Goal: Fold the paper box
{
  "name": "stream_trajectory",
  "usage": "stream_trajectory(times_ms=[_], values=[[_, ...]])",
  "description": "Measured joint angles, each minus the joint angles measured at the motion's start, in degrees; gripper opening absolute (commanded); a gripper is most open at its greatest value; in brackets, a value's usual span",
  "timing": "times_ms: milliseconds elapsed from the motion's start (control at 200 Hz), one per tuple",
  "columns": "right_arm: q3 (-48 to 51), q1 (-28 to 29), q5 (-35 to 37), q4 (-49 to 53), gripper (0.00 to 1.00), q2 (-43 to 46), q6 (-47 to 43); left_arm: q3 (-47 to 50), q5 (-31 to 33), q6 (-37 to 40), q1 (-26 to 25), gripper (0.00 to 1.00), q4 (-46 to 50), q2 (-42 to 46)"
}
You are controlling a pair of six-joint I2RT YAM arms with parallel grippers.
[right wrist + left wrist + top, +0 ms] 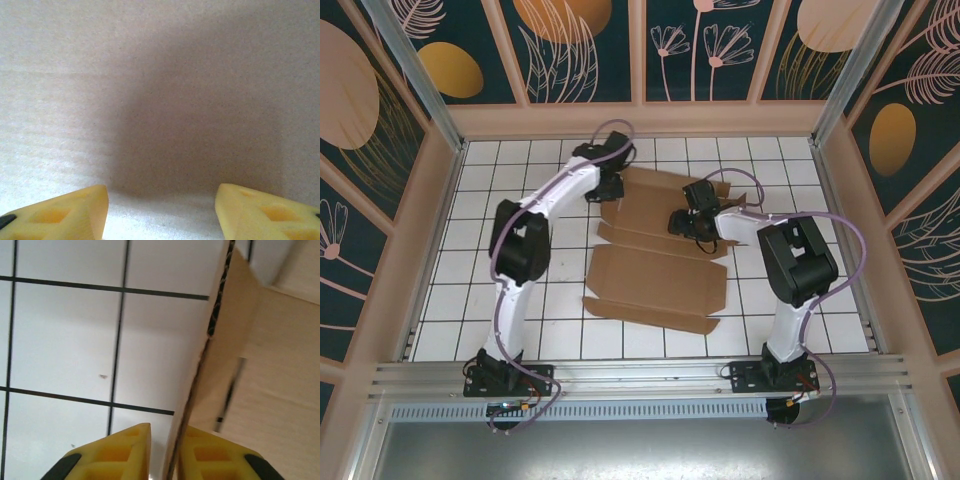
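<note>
Left wrist: left gripper (165,452) narrowly straddles an edge of the paper box (270,380) — grip unclear. Right gripper (162,212) spread wide above it.

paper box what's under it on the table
The paper box lies on the white tiled table, whose tiles show all around it. The tiles directly beneath the cardboard are covered, so anything lying there cannot be seen.

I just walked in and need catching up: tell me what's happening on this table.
Two robot arms are working on the paper box, a mostly flat cardboard sheet lying on the tiled table. The left gripper straddles a flap edge at the sheet's far left corner; whether it is pinching it is unclear. The right gripper is open, facing down close over a panel toward the sheet's right side.
</note>
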State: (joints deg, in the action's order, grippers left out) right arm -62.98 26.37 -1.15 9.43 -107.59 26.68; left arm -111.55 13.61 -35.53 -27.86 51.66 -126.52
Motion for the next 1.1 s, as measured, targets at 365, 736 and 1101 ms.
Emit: stream_trajectory(times_ms=[365, 736, 1101], values=[[-5.7, 1.2, 3.9, 5.2, 0.56, -3.7, -2.7, 10.6, -7.4, 2.3, 5.2, 0.13, -13.2, 2.7], [-7.2, 2.0, 6.5, 6.6, 0.55, -4.8, -3.7, 7.2, -5.4, 3.4, 2.7, 0.11, -14.1, -1.9], [-9.4, 1.8, 7.1, 8.5, 0.55, -6.1, -4.3, 19.5, -8.8, 0.4, 8.2, 0.54, -18.1, 11.5]])
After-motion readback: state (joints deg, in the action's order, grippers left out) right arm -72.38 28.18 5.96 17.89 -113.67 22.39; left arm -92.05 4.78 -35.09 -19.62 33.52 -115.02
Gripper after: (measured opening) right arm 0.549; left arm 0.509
